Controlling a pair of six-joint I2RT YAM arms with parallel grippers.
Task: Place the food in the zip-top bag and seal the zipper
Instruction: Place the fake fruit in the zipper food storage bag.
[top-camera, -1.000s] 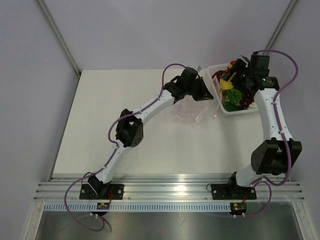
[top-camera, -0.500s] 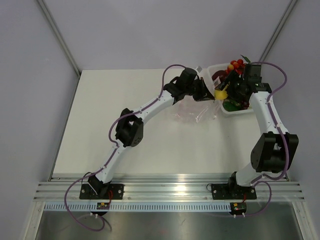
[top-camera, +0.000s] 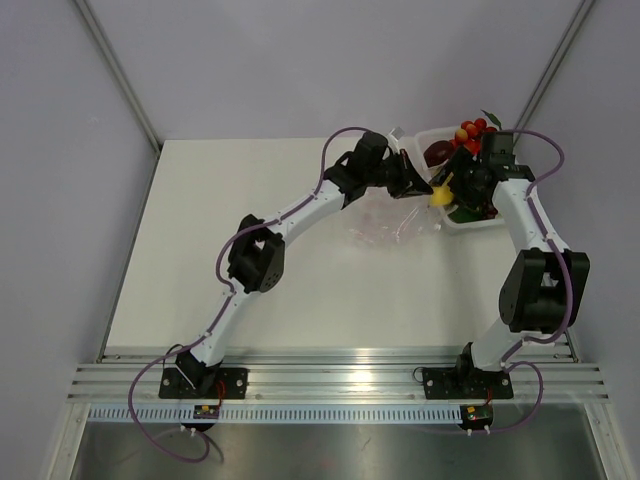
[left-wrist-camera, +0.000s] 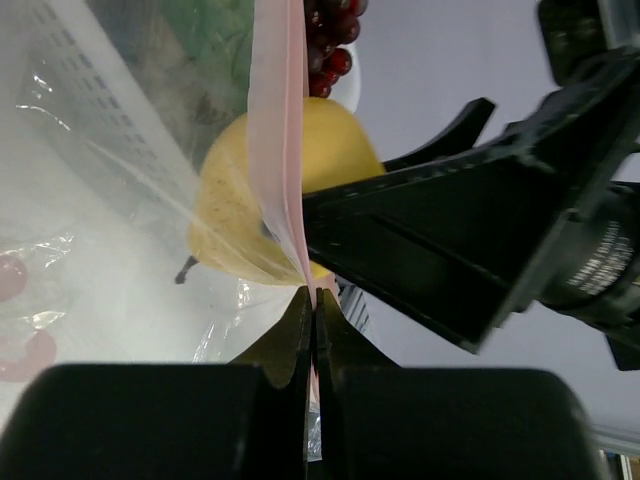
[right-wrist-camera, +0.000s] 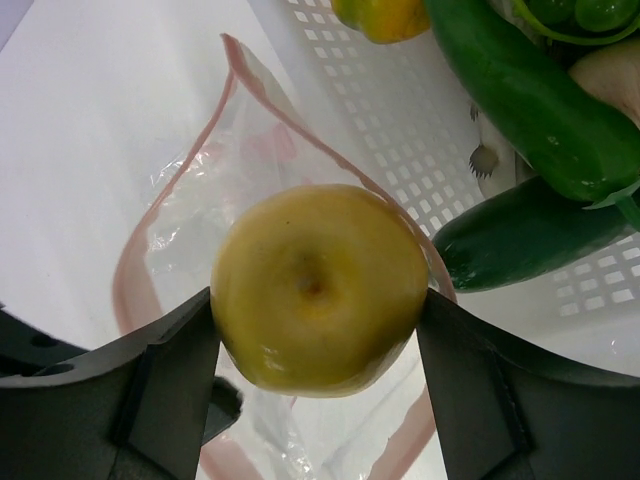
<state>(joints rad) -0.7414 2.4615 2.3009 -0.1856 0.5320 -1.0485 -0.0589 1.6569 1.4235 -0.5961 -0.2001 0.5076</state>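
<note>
The zip-top bag (right-wrist-camera: 190, 240) is seen as clear, crinkled, shiny film, its zipper (left-wrist-camera: 278, 120) as a smooth, translucent pink plastic strip. The yellow fruit (right-wrist-camera: 320, 290) is shown with smooth, glossy, faintly speckled skin. The basket (right-wrist-camera: 400, 120) is made out as white, matt, perforated plastic; the green vegetables (right-wrist-camera: 520, 90) are glossy.

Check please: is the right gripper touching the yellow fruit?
Touching. The right wrist view shows it: the right gripper has both fingers pressed against opposite sides of the yellow fruit, with no gap visible.
</note>
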